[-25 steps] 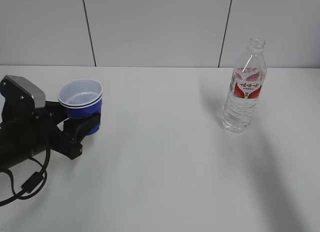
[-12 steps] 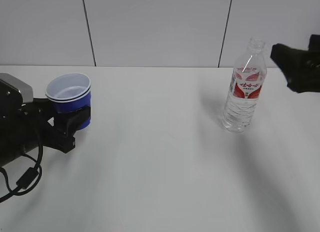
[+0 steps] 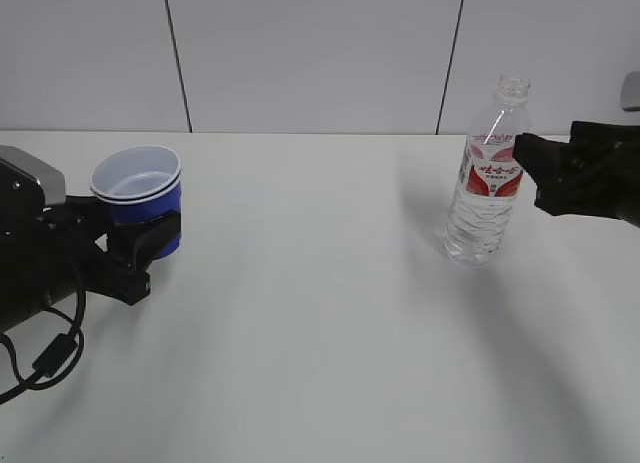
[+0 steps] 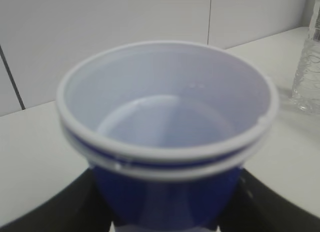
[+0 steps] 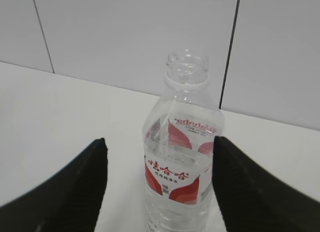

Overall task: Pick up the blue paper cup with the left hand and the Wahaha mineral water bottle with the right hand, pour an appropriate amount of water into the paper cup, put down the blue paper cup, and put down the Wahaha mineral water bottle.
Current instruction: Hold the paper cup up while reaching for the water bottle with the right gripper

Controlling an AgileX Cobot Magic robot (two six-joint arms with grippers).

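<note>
At far left, the left gripper (image 3: 150, 241) is clamped around the lower body of the blue paper cup (image 3: 140, 195), its black fingers (image 3: 160, 239) pressed to the deep-blue wall on both sides and the cup upright between them over the white table (image 3: 320, 313). The left wrist view looks at a slant over the rim into the cup (image 4: 167, 137): a white interior with nothing visible in it, and a doubled white rim, as though two cups sit nested. One cup unit, then, and one bottle.

Well to the right stands the Wahaha mineral water bottle (image 3: 490, 173), upright on the table, uncapped, its red-and-white label facing the exterior camera. Its clear ribbed wall shows water (image 3: 478, 228) inside, though the exact level is hard to read.

At far right, the right gripper (image 3: 530, 168) is level with the bottle's label, its fingertips just beside the right side of the bottle. From the right wrist view the bottle (image 5: 182, 167) stands just ahead of the gap between the two black fingers (image 5: 75, 187), which are spread wider than the bottle and not touching it. The jaws stand apart, holding nothing.
</note>
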